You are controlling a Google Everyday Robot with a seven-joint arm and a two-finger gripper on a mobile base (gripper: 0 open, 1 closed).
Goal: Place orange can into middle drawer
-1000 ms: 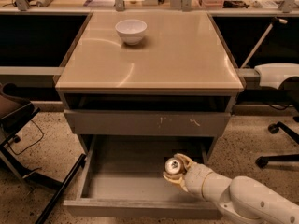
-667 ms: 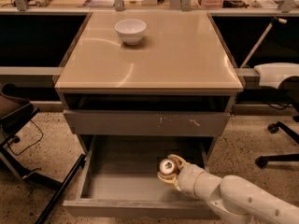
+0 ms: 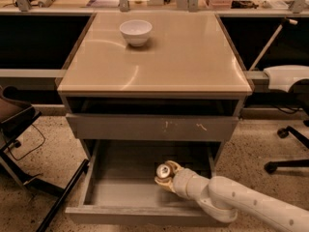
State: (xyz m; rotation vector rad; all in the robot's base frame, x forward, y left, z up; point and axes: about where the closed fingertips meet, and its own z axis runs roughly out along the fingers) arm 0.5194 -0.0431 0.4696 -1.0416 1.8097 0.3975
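The orange can [image 3: 163,170] shows its silver top with pull tab and sits in my gripper [image 3: 166,176], which is shut on it. My white arm reaches in from the lower right. The can is held inside the open middle drawer [image 3: 120,192], a wide shallow grey drawer pulled out at the bottom of the cabinet, right of its centre and just above its grey floor. The can's body is mostly hidden by the fingers.
Above the open drawer is a shut grey drawer front with pale scratch marks [image 3: 154,127]. A white bowl [image 3: 135,31] stands on the beige cabinet top [image 3: 159,57]. A dark chair frame [image 3: 19,144] is at the left; office chair legs [image 3: 287,153] are at the right.
My gripper has carried the can leftward and slightly lower inside the open drawer. Nothing else has moved.
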